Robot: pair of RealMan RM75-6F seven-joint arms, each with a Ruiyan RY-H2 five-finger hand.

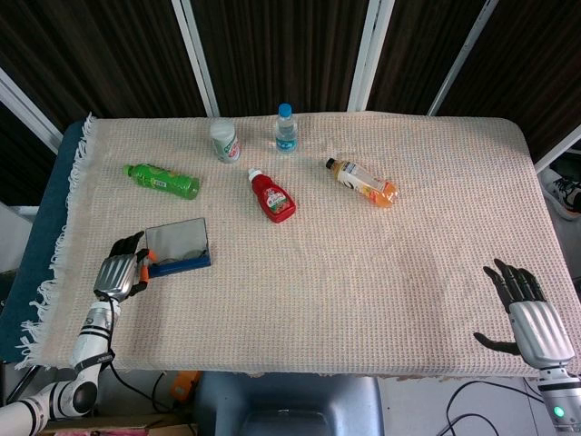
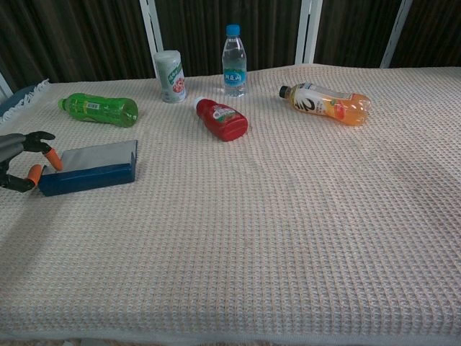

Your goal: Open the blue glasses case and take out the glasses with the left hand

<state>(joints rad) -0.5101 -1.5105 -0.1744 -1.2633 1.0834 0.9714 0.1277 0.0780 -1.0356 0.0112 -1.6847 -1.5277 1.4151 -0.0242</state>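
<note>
My left hand [image 1: 116, 274], orange-tipped fingers curled, sits just beside the left end of the open blue glasses case [image 1: 180, 251], whose long axis runs rightward, lower left of frame. My right hand [image 1: 531, 318] idles spread apart, far off.

Blue glasses case [image 2: 88, 176] at 9 o'clock on tabletop [image 2: 288, 238], lid open. Left robot hand [image 2: 16, 162] just beside its left end, orange-tipped fingers [image 2: 33, 173] curled.

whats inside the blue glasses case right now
The blue glasses case lies with its grey lid up, beside the left hand. Only the grey lining shows; the blue base's wall hides whether glasses are inside.
</note>
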